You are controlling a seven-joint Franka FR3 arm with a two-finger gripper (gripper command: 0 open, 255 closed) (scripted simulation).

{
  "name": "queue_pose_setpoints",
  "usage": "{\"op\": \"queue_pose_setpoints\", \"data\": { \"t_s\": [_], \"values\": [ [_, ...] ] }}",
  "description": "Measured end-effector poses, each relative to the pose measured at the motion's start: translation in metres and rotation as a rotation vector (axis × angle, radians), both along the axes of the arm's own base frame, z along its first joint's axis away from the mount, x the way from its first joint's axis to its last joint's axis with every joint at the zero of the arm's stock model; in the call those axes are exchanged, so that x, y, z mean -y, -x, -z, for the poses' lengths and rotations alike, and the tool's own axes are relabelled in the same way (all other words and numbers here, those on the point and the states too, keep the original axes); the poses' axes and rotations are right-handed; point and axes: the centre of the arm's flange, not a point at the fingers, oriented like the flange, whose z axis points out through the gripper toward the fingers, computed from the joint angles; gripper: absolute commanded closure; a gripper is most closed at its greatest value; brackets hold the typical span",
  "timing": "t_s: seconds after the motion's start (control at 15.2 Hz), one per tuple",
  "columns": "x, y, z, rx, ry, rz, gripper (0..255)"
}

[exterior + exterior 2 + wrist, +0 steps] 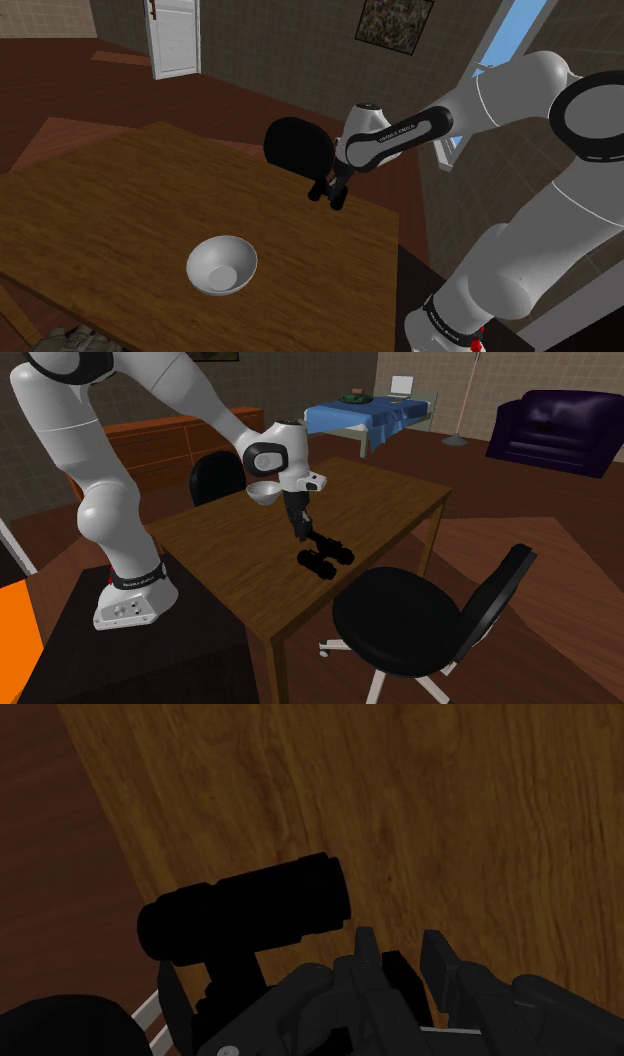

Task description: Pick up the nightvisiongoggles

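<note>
**Step in hand:** approach. The goggles (325, 554) are not grasped. They lie flat on the worktop (385, 502), near the edge that faces the black office chair (400, 614).

**State of the jaws:** parted by a moderate gap and holding nothing. In the wrist view the two fingertips (367, 949) stand apart, with bare wood beyond them and a black part of the goggles showing between them.

**Position of the goggles relative to the jaws:**
- In the second exterior view the jaws point down over the worktop, just beside the goggles on that view's left and a little above them. No contact is apparent.
- In the wrist view one black tube of the goggles (245, 914) lies crosswise just beside the fingertips, off to one side of the gap rather than inside it.
- Most of the rest of the goggles merges with the black hand, so its outline cannot be separated.

**Other items:** a white bowl (221, 265) stands on the worktop well apart from the jaws and is judged no obstruction.

**Next move, as judged:**
- Make a short sideways shift to bring the gap over a tube or the bridge.
- Turn the wrist so the jaws close across a narrow width.
- Descend, then close.

**Risk:** the goggles sit near the worktop's edge, so a glancing push could slide them off
</note>
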Motion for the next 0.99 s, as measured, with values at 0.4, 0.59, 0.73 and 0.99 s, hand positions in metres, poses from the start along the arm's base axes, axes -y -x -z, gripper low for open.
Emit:
{"op": "queue_pose_setpoints", "data": {
  "t_s": [0.4,0.59,0.73,0.99],
  "values": [
    [0.001,0.000,-0.007,-0.001,0.000,0.001,255],
    [0.002,0.000,-0.022,-0.002,0.000,0.001,255],
    [0.002,-0.001,-0.032,-0.002,0.000,0.001,255],
    [0.001,0.001,-0.053,-0.002,0.000,0.001,255]
  ]
}}
